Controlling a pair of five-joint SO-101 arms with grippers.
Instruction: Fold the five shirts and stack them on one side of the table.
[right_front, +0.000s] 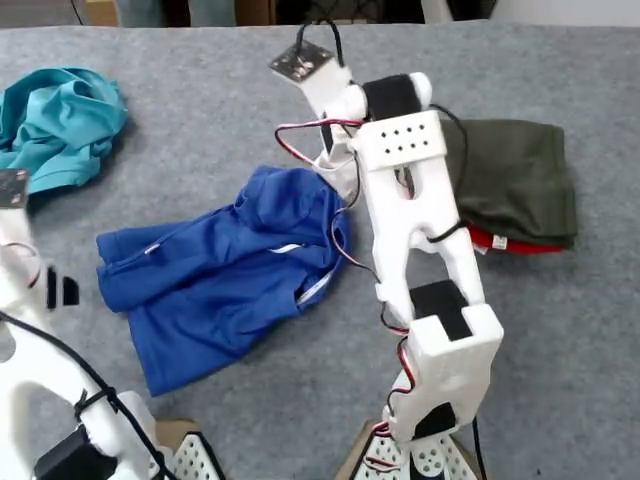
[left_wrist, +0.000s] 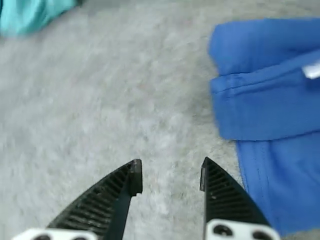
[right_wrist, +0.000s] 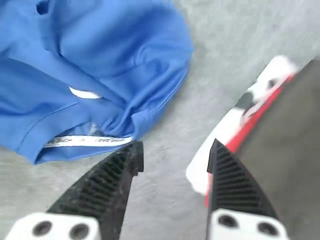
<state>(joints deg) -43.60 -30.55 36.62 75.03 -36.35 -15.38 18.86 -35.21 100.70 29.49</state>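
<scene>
Blue shirt (right_front: 225, 270) lies rumpled mid-counter (right_front: 200, 120). Left tool (left_wrist: 170, 164) is at its 9 o'clock edge, right tool (right_wrist: 176, 147) at its 2 o'clock edge. Both are part open and empty, likely bracketing it for a fold. Olive shirt (right_front: 515, 175) sits on red shirt (right_front: 520, 243) at 3 o'clock, which looks like the stack side.

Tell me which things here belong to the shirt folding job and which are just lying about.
Job: crumpled blue fabric shirt; bunched teal shirt; folded olive-green shirt; red garment edge beneath it.
Not the job's own: grey felt table cover; white plastic right arm.
</scene>
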